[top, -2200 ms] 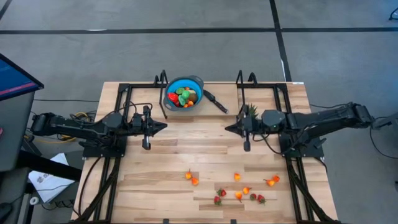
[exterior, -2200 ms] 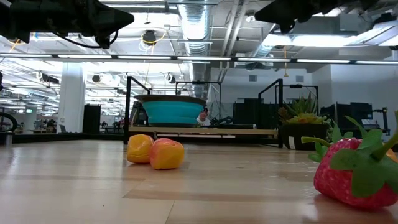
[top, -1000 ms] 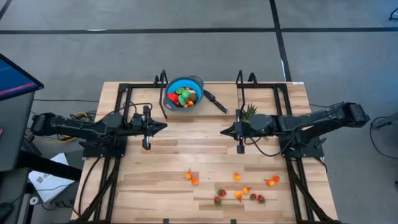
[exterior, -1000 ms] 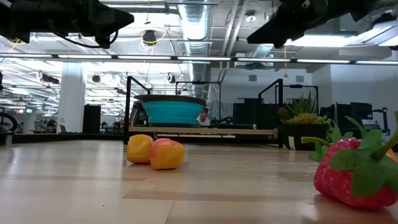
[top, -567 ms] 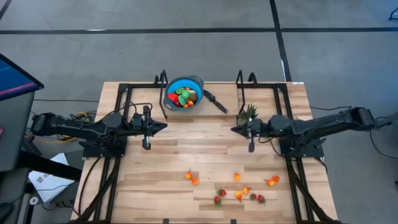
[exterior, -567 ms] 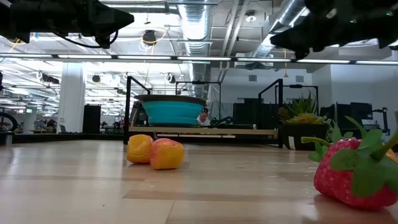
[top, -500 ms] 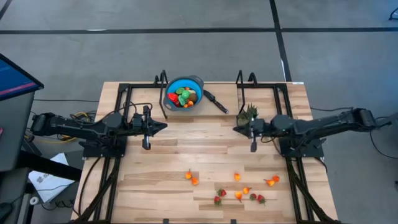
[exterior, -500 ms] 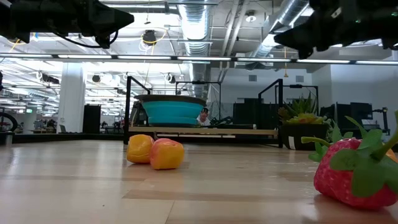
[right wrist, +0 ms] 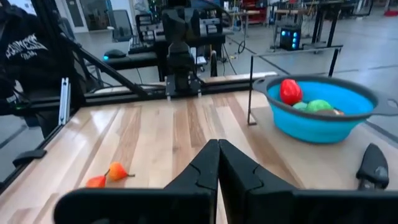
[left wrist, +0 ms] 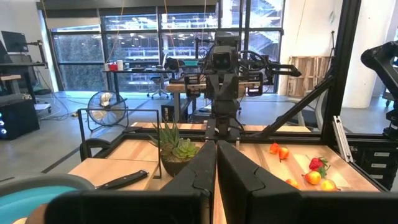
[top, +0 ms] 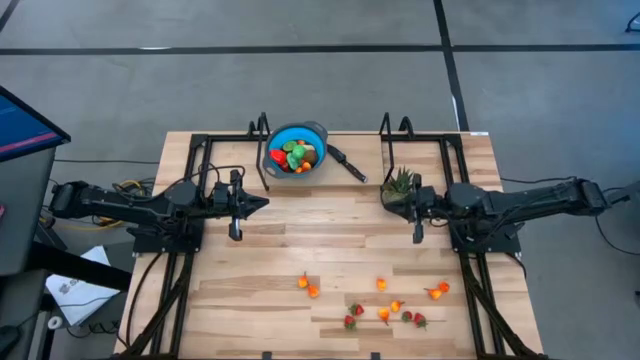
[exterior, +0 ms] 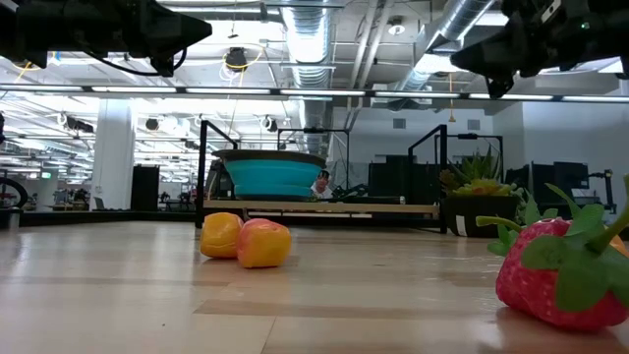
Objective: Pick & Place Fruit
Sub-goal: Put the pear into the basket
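Note:
Several small toy fruits lie loose on the wood table near its front edge: strawberries (top: 353, 316), orange pieces (top: 308, 287) and others (top: 437, 292). The low view shows two orange-yellow pieces (exterior: 246, 240) and a strawberry (exterior: 560, 273) up close. More fruit (top: 293, 156) sits in the blue bowl (top: 314, 133) at the far middle. My left gripper (top: 262, 203) hangs shut above the table's left half, holding nothing. My right gripper (top: 386, 200) hangs shut above the right half, beside the potted plant, holding nothing. Both wrist views show the fingertips closed together (left wrist: 216, 155) (right wrist: 218, 152).
A spiky green potted plant (top: 402, 181) stands just behind my right gripper. A black-handled knife (top: 348, 163) lies right of the bowl. Black metal frames (top: 205, 150) (top: 440, 150) run along both sides of the table.
My right gripper, still shut, has drawn back toward the table's right edge and rolled a little, and now hangs beside the plant. The fruit has not moved.

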You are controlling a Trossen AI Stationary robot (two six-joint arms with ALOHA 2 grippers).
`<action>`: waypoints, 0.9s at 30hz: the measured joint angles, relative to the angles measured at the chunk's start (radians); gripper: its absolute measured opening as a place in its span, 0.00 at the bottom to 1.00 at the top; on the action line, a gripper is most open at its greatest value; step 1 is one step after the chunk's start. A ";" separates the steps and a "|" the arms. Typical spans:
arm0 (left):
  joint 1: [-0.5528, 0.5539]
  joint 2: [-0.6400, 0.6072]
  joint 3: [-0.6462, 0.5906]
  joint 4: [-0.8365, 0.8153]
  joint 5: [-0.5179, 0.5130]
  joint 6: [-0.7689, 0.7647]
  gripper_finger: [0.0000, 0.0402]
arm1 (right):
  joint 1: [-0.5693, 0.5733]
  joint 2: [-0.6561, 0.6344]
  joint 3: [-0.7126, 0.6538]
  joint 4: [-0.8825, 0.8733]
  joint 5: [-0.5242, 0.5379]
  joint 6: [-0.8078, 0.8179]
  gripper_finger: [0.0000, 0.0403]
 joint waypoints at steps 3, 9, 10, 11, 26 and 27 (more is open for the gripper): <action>0.000 0.000 0.000 0.000 0.000 0.000 0.02 | 0.000 0.004 0.000 -0.029 0.000 0.025 0.00; 0.000 0.000 0.000 0.000 0.000 0.000 0.02 | -0.001 0.006 0.000 -0.079 0.000 0.102 0.00; 0.000 0.000 0.000 0.000 0.000 0.000 0.02 | -0.001 0.006 0.000 -0.087 0.000 0.107 0.00; 0.000 0.000 0.000 0.000 0.000 0.000 0.02 | -0.001 0.006 0.000 -0.092 -0.001 0.117 0.00; 0.000 0.000 0.000 0.000 0.000 0.000 0.02 | -0.001 0.006 0.000 -0.125 -0.001 0.185 0.00; 0.000 0.000 0.000 0.000 0.000 0.000 0.02 | -0.001 0.006 0.000 -0.125 -0.001 0.185 0.00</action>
